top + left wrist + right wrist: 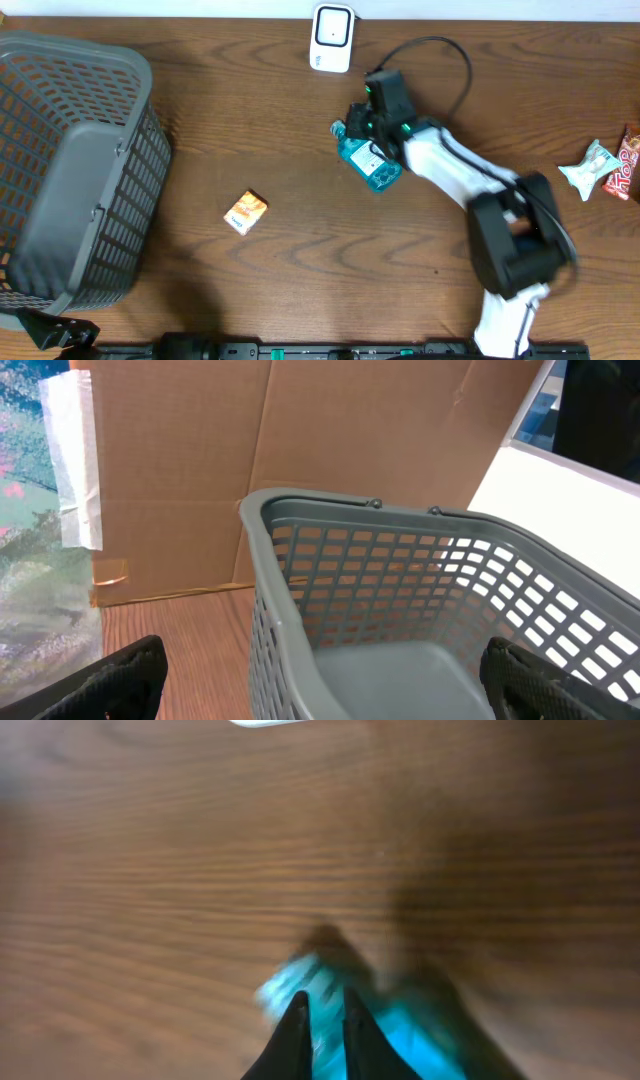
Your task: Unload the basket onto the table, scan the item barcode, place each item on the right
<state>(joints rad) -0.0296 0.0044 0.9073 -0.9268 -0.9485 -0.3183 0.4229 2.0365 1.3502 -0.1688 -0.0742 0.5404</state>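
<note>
1. the teal bottle [372, 165] lies on its side on the wooden table [300, 290], right of centre, just near and right of the white scanner [331, 37] at the far edge.
2. the right gripper [322, 1020] is right over the bottle's cap end, its fingers drawn almost together; the wrist view is blurred, so i cannot tell whether they pinch any part of the bottle.
3. the left gripper [320, 690] stands wide apart and empty, facing the grey basket [140, 190] at the left of the table.
4. a small orange box [245, 212] lies between the basket and the bottle.
5. two snack packets [590, 168] sit at the right edge.
</note>
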